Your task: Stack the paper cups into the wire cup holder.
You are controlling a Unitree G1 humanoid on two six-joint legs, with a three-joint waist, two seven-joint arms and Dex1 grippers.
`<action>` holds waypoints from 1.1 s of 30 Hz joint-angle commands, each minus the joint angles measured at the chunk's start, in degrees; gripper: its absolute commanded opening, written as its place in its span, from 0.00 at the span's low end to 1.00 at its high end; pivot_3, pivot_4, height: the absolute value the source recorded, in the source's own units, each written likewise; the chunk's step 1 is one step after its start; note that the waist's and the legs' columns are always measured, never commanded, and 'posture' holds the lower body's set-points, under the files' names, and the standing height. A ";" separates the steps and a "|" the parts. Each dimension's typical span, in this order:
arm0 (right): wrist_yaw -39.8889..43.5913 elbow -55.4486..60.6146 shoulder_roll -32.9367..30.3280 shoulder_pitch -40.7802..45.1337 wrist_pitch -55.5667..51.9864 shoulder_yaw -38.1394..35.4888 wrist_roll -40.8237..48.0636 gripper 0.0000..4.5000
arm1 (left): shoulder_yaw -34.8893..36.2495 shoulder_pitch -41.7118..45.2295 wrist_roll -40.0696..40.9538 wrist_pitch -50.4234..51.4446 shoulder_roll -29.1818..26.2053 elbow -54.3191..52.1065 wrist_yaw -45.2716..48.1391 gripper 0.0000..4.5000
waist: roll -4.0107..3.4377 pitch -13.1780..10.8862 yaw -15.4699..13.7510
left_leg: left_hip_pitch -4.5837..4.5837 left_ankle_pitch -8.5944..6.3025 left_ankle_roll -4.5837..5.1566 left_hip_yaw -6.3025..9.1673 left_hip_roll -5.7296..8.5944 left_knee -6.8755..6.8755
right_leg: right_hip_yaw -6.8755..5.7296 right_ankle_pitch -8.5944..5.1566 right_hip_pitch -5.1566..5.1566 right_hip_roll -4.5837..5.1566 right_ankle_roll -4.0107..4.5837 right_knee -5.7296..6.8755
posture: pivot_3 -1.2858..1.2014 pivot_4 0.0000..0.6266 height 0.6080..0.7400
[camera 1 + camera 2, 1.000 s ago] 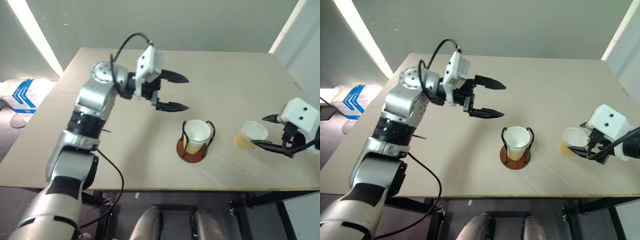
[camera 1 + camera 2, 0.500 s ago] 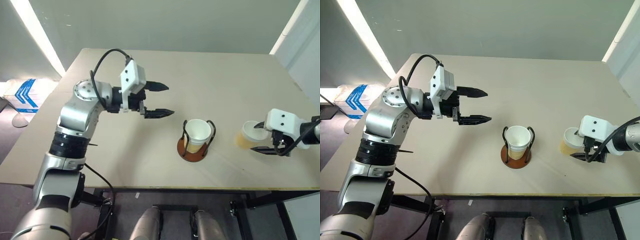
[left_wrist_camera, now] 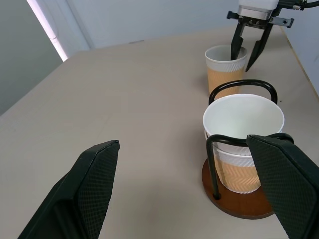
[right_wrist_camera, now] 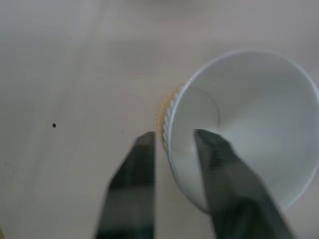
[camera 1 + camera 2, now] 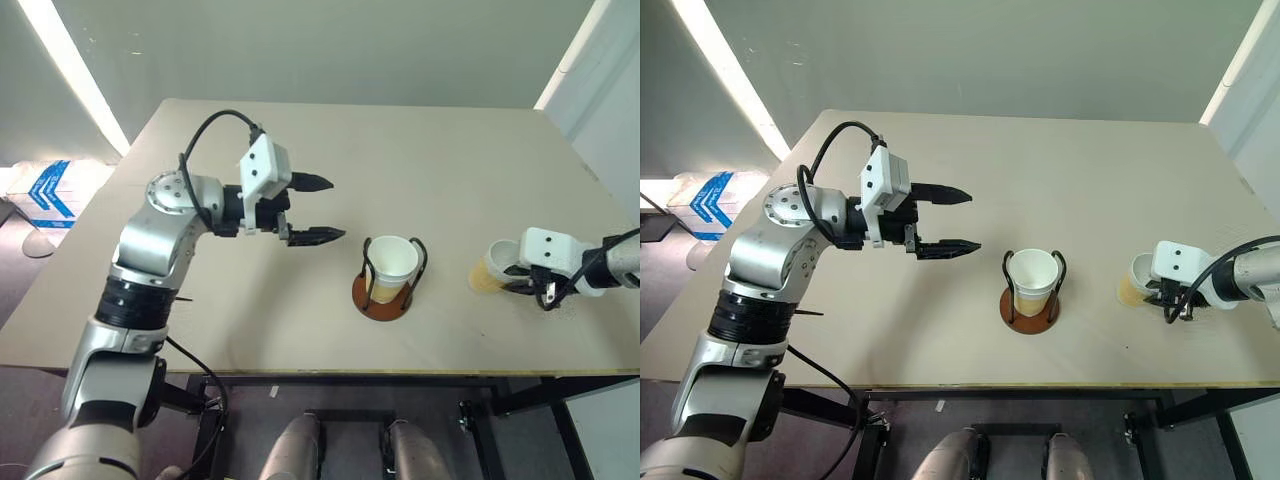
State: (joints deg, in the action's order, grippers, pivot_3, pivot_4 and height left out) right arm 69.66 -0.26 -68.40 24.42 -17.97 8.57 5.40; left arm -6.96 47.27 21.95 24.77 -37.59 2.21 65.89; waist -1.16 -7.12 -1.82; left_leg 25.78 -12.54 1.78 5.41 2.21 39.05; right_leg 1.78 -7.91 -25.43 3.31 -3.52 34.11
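- Wire cup holder (image 5: 385, 292): round reddish-brown disc base with two black wire loops, near the front edge of the pale beige tabletop (image 5: 440, 150); tan-and-white paper cups (image 3: 242, 134) already nested inside.
- Loose tan paper cup (image 5: 494, 267): upright, right of the holder, apart from it.
- Right gripper (image 4: 174, 144): fingers narrowed astride the cup wall, one inside, one outside. Step judged: grasping; next, lift clear and carry over the holder.
- Left gripper (image 5: 322, 209): wide, empty, above the table left of the holder.
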 commanded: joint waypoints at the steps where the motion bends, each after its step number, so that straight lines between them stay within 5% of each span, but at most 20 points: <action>1: 1.30 1.69 -0.25 1.49 0.72 -1.60 -0.18 0.01 | 2.13 -0.22 0.33 -0.04 -0.82 -2.16 -0.42 1.00 | 0.00 0.00 0.03 | 0.00 0.01 0.00 0.00 0.00 0.00 | 0.00 0.01 0.00 0.00 0.03 0.00 | 0.52 0.24 1.00; 9: 9.75 12.58 -6.00 7.81 -5.79 -8.79 9.08 0.01 | 4.09 -1.67 3.01 0.40 -4.22 0.16 5.32 1.00 | -0.04 -0.02 0.25 | 0.08 0.05 -0.12 0.01 0.01 -0.14 | 0.02 -0.02 -0.15 -0.03 0.14 0.00 | 0.52 0.24 1.00; 15: 14.08 23.38 -2.29 26.18 -16.27 -3.15 16.87 0.01 | 4.22 -2.14 3.51 -0.30 -4.77 1.81 8.67 1.00 | 0.06 0.00 0.66 | 0.05 0.11 -0.27 0.18 -0.04 -0.43 | -0.09 -0.22 -0.23 -0.12 0.45 -0.02 | 0.52 0.24 1.00; 23: 17.05 25.23 7.21 37.42 -16.04 8.22 13.16 0.01 | 3.56 -1.50 3.39 -1.14 -3.14 2.62 10.74 1.00 | 0.06 -0.01 0.50 | 0.17 0.14 -0.32 0.35 0.00 -0.45 | -0.17 -0.32 -0.40 -0.10 0.61 0.09 | 0.52 0.24 1.00; 33: 18.65 21.20 9.40 36.45 -7.52 12.31 5.20 0.01 | 3.49 -2.32 3.39 -0.69 -2.19 0.46 9.95 1.00 | 0.06 -0.01 0.58 | 0.12 0.17 -0.36 0.36 -0.02 -0.45 | -0.18 -0.34 -0.44 -0.09 0.65 0.28 | 0.52 0.24 1.00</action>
State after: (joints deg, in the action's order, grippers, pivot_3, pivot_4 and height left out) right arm 87.85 20.85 -58.86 60.71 -26.90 21.17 11.79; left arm -4.45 44.63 24.70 24.31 -39.53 4.67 75.88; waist -1.10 -7.14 -1.24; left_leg 25.88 -12.37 1.41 5.77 2.19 38.60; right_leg 1.61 -8.26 -25.87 3.23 -2.86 34.43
